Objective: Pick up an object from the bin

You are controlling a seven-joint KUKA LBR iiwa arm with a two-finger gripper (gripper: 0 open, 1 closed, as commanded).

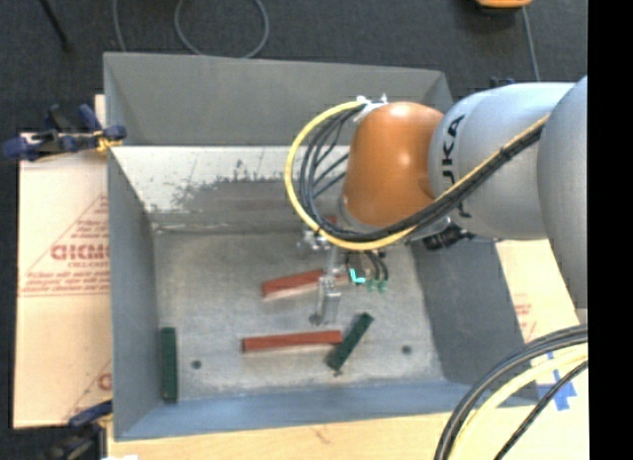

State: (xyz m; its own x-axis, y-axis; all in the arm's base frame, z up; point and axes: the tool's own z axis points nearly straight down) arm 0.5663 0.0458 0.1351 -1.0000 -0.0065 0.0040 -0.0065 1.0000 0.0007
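gripper [331, 298] down in bin [213, 250], at right end of top red stick [292, 287] | wide or narrow: cannot tell | low red stick [292, 343] and green stick [349, 340] just below top red stick | tip: center on that end, squeeze gently, lift straight up

Bin [129, 280]: grey sheet metal, matt, floor scuffed and speckled. Red bars [292, 285] [292, 342] and green bars [169, 363] [350, 340]: matt, smooth, wood or plastic, can't tell which. Cover [391, 161]: glossy orange plastic. Arm shell [524, 171]: smooth satin grey. Gripper [329, 302]: bare shiny metal.
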